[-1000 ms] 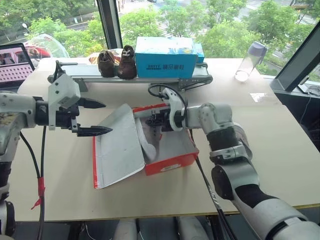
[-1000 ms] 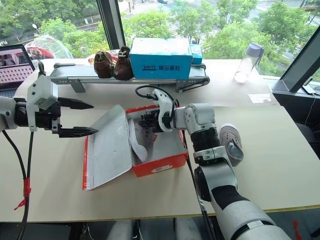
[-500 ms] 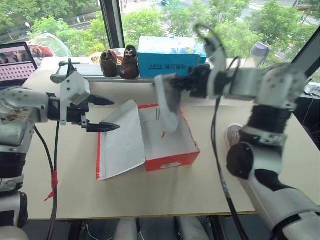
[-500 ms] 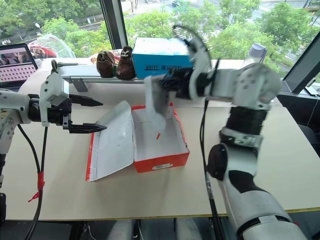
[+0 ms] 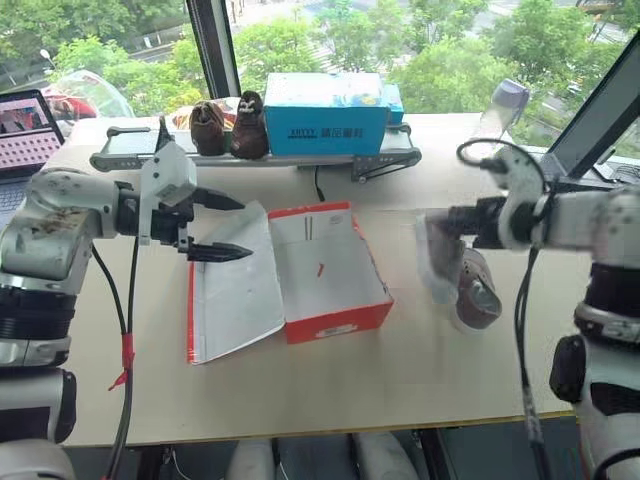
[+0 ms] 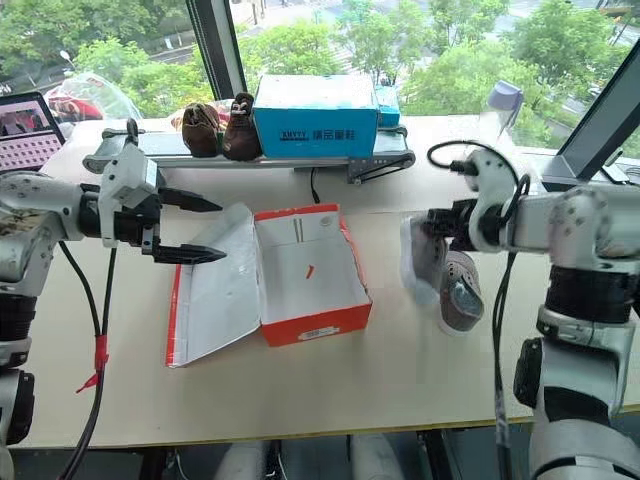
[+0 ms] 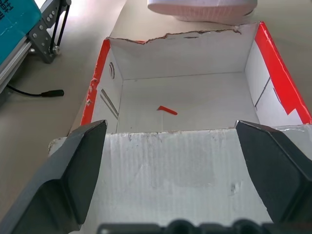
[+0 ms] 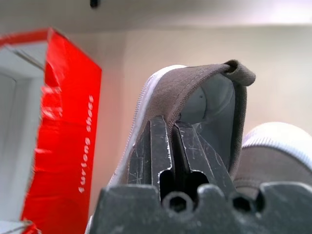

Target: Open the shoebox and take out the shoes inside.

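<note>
The red shoebox (image 5: 340, 324) stands open mid-table, its white lid (image 5: 235, 290) laid flat to its left; inside is bare white card with a small red scrap (image 7: 167, 110). My left gripper (image 5: 245, 228) hovers open over the lid, holding nothing. To the right of the box my right gripper (image 8: 170, 141) is shut on the heel collar of one grey shoe (image 5: 435, 262), which hangs toe-down. The other grey shoe (image 5: 479, 296) lies on the table right beside it.
A blue box (image 5: 325, 115) and two dark brown furry shoes (image 5: 228, 128) sit on a grey rail (image 5: 130, 158) at the back. A clear bottle (image 5: 500, 108) stands far right, a laptop (image 5: 25, 130) far left. A black cable (image 5: 320, 188) runs behind the shoebox.
My right gripper has lifted the grey shoe out of the shoebox and swung it right, next to the other shoe. The left gripper has stayed open over the lid.
</note>
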`<control>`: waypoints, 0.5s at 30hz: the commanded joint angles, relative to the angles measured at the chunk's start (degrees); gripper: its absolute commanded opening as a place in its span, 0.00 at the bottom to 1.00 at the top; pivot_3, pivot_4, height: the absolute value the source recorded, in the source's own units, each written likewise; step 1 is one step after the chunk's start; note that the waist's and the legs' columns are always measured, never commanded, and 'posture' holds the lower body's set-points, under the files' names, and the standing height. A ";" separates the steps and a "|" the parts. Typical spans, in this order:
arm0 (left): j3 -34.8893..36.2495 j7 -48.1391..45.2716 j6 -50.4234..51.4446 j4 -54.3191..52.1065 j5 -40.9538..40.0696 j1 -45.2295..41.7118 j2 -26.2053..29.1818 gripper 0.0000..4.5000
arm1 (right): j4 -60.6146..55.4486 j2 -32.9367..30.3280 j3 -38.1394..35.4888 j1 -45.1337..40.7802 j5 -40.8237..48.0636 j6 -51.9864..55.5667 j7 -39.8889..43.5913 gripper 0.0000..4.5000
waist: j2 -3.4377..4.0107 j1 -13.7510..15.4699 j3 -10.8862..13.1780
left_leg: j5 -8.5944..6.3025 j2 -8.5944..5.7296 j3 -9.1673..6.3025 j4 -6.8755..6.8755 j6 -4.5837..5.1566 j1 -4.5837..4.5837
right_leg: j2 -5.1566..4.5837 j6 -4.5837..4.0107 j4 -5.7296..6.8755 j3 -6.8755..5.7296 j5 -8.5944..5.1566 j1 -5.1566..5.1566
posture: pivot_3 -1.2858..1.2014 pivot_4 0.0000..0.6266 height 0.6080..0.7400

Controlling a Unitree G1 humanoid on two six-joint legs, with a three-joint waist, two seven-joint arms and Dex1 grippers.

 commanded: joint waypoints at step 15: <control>3.27 0.64 1.56 -3.23 -1.11 1.50 2.36 1.00 | -7.66 0.91 8.58 -0.79 -4.14 -4.93 4.09 0.87 | -0.01 0.75 0.00 | 0.00 0.00 0.00 0.05 0.00 -0.04 | -0.01 0.02 -0.11 -0.03 0.00 0.05 | 0.52 0.24 1.00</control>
